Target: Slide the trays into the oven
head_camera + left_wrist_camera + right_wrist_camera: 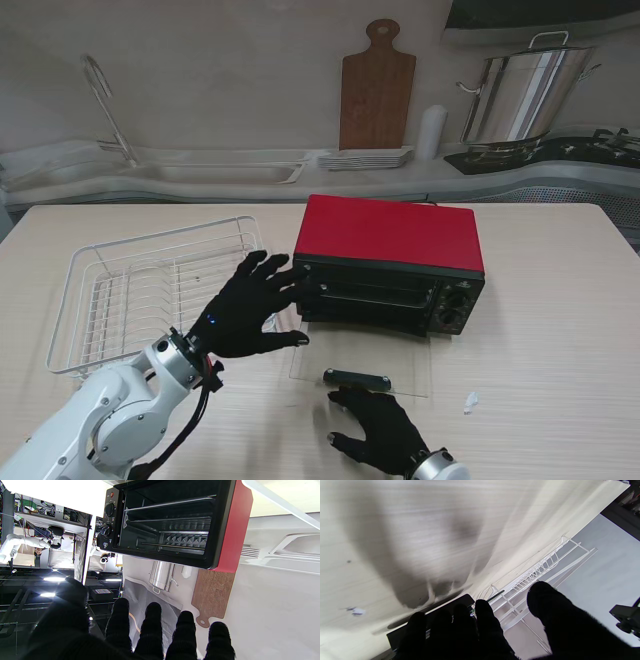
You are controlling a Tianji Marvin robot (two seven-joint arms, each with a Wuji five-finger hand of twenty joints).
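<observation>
The red oven (390, 232) stands mid-table with its glass door (400, 368) folded down flat toward me. In the left wrist view, the oven (232, 530) cavity shows a flat tray (170, 505) sitting in one slot and a wire rack (185, 540) in another. My left hand (250, 305) hovers open, fingers spread, at the oven's front left corner, holding nothing. My right hand (378, 428) lies open, just nearer to me than the door's dark handle (357, 379). Its fingertips (482, 610) reach the handle (462, 599).
A white wire dish rack (150, 290) sits left of the oven, close behind my left hand. A small white scrap (470, 403) lies on the table at the right. A cutting board (377, 90), steel pot (520, 95), plates and sink line the back counter.
</observation>
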